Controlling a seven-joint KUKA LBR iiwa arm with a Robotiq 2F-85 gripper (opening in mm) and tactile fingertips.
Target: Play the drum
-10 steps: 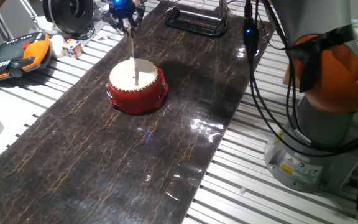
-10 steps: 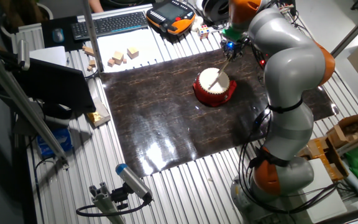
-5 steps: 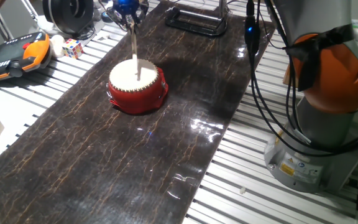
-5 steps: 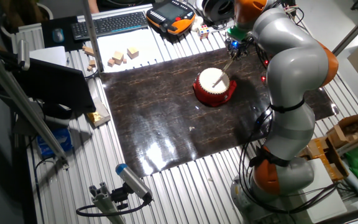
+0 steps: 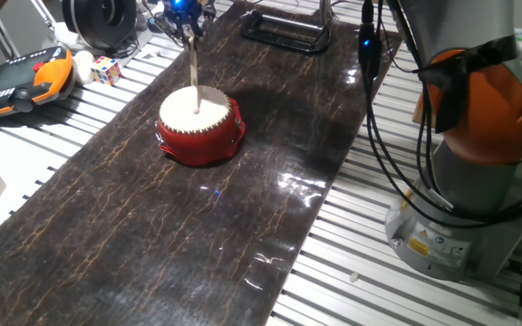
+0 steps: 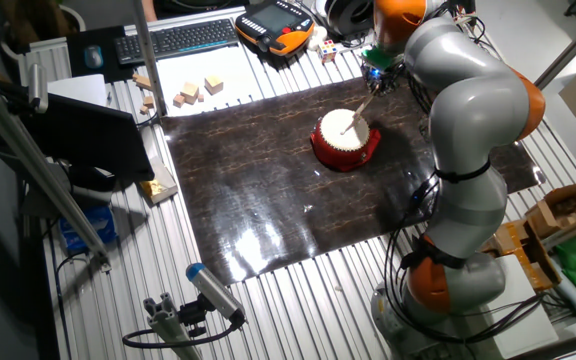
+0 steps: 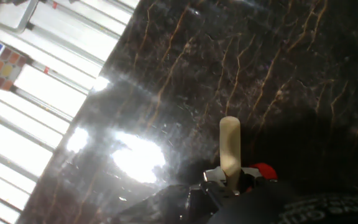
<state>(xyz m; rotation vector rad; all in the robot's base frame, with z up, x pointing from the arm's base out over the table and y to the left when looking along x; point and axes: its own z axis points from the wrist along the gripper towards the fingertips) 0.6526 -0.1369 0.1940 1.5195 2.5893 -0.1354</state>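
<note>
Drum point(image 5: 200, 127), red-bodied with a cream skin, sits near the middle of the dark mat point(image 5: 170, 226), toward its far half. Above it, 1 thin wooden stick point(image 5: 194, 77) slopes down from the gripper point(image 5: 185, 25) at the far edge; its tip now rests on or just above the skin, left of where it met the skin 0.5 s ago. Jaws are closed on the stick's upper end. The shift suggests repeated strokes, so playing appears under way. Farther left lie a colour cube point(image 5: 106, 69) and an orange pendant point(image 5: 16, 80).
</note>
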